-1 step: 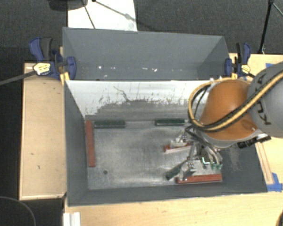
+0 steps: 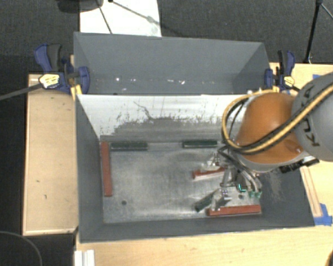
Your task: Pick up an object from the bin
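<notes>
The tool (image 2: 226, 192) is down in the front right part of the grey metal bin (image 2: 166, 60), under the arm's rounded orange cover (image 2: 265, 127). Whether it is spread or pressed together I cannot tell, and nothing can be made out in its grip.

It stands between two things. A short reddish-brown flat stick (image 2: 207, 174) lies just behind it and to its left. A longer reddish-brown flat bar (image 2: 235, 210) lies just in front of it, along the front wall. A small dark piece (image 2: 202, 205) sits at that bar's left end.

Farther off, two dark green strips (image 2: 129, 146) (image 2: 200, 144) lie along the foot of the back wall, well apart. A long reddish-brown bar (image 2: 106, 168) runs along the left wall.
</notes>
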`<state>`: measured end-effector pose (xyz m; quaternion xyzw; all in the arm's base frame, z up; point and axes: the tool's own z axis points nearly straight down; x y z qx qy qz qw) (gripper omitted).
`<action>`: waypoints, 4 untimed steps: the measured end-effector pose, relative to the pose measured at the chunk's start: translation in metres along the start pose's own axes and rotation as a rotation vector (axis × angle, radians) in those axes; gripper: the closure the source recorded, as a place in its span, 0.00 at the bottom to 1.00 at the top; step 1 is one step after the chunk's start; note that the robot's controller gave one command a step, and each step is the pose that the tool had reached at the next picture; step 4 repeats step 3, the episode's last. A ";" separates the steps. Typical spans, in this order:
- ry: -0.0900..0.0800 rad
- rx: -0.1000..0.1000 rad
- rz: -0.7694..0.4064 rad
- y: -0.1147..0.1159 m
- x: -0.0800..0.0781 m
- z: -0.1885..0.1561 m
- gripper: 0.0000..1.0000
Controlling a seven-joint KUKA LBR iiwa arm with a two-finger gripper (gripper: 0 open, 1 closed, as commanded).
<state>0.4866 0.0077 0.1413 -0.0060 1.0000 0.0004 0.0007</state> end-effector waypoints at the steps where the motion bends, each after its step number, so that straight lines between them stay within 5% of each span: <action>1: 0.007 -0.002 -0.133 -0.026 -0.002 0.062 1.00; 2: 0.006 -0.002 -0.133 -0.026 -0.002 0.062 1.00; 3: -0.004 0.001 -0.075 -0.026 0.001 -0.090 1.00; 4: -0.004 0.001 -0.075 -0.026 0.001 -0.090 1.00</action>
